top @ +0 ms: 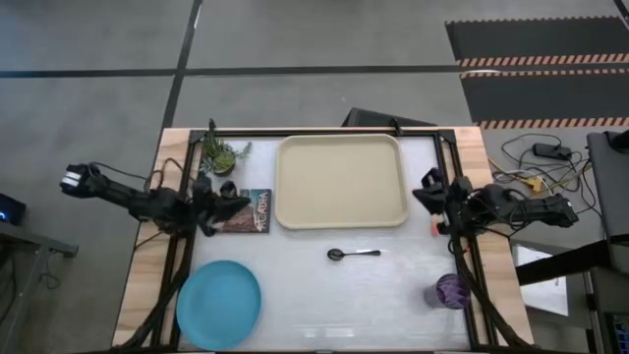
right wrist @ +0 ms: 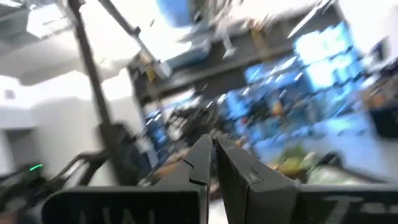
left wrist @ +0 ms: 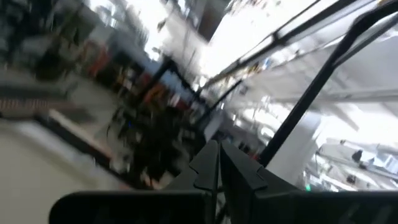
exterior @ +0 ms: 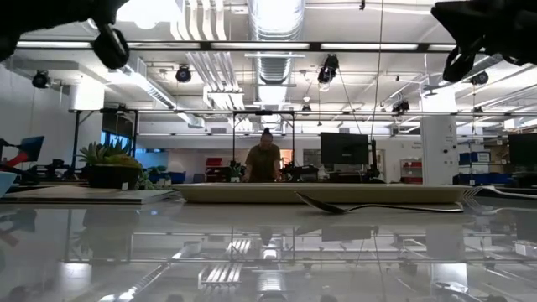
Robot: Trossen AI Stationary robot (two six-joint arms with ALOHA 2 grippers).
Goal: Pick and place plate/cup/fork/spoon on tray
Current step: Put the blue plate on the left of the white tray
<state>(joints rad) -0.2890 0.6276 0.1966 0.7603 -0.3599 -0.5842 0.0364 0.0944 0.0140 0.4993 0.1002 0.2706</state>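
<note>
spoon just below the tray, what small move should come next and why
Probably the left gripper should swing toward the blue plate and open. The tray is bare, and the spoon lies alone on the table close beside its near rim. Both grippers sit shut at the table's sides, holding nothing; the left gripper is over the book, nearer the plate.

Fork: mostly hidden beneath my right arm, only an orange-red sliver visible. Plate: cut off at the low view's edge. Both my wrist views: smeared, nothing on the table legible.
</note>
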